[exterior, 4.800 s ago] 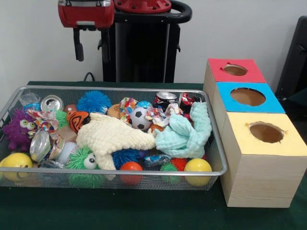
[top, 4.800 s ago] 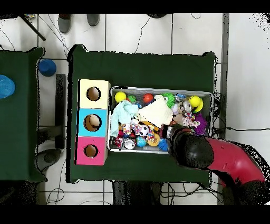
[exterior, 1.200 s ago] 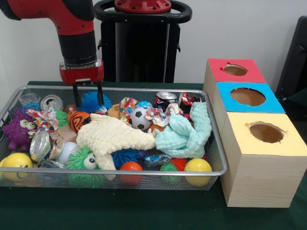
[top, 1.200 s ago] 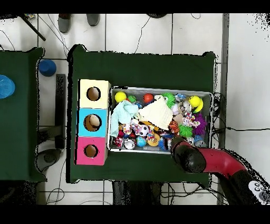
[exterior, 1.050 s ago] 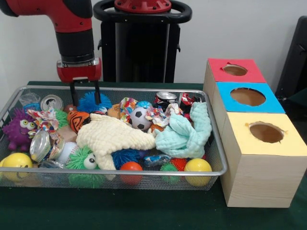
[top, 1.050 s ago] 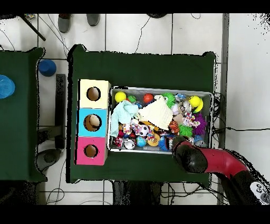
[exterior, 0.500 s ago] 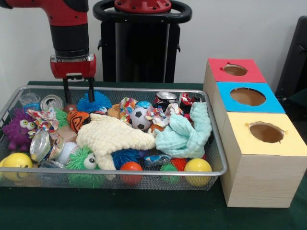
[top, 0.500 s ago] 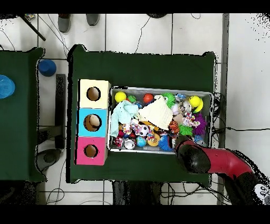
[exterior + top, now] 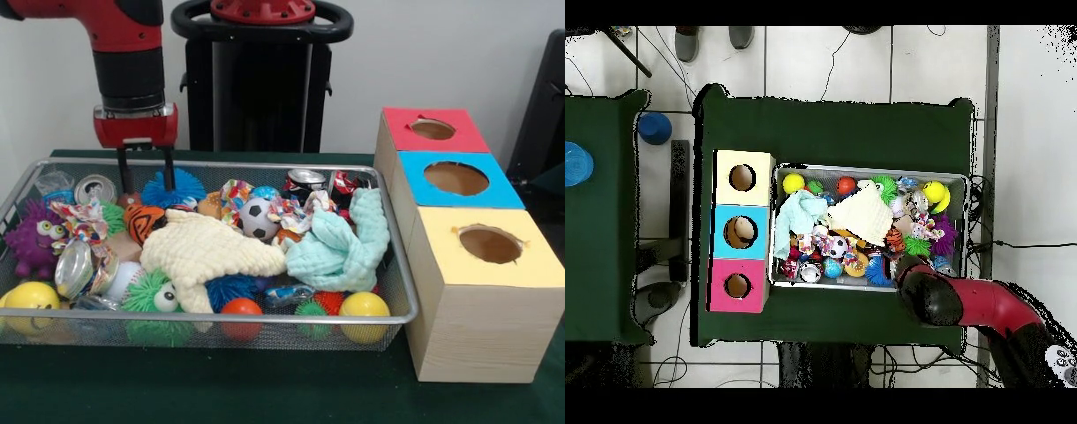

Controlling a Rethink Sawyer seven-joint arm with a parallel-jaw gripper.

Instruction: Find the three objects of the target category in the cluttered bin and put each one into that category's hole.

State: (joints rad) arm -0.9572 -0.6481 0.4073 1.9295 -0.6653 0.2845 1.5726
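Front view, nearest the lens: a yellow ball (image 9: 364,309), a small orange ball (image 9: 241,310) and a green fuzzy toy with one eye (image 9: 152,299) lie against the front wall of the wire bin (image 9: 265,320) in the lower left of the frame. Behind them, mid-bin, a cream cloth (image 9: 207,249) spreads beside a mint cloth (image 9: 342,246), with a soccer ball (image 9: 259,217) just above the pair. At the left end sit a purple fuzzy toy (image 9: 32,237) and a crushed can (image 9: 94,188). To the right of the bin stands a wooden box (image 9: 477,340) with three holes: yellow (image 9: 490,244) nearest, blue (image 9: 455,177) in the middle, red (image 9: 433,129) farthest. At the bin's far left corner, in the upper left of the frame, the gripper (image 9: 144,176) hangs from the red arm with its two fingers (image 9: 123,169) spread apart and holding nothing, their tips over a reddish-brown object, the right one against a blue spiky ball (image 9: 174,188).
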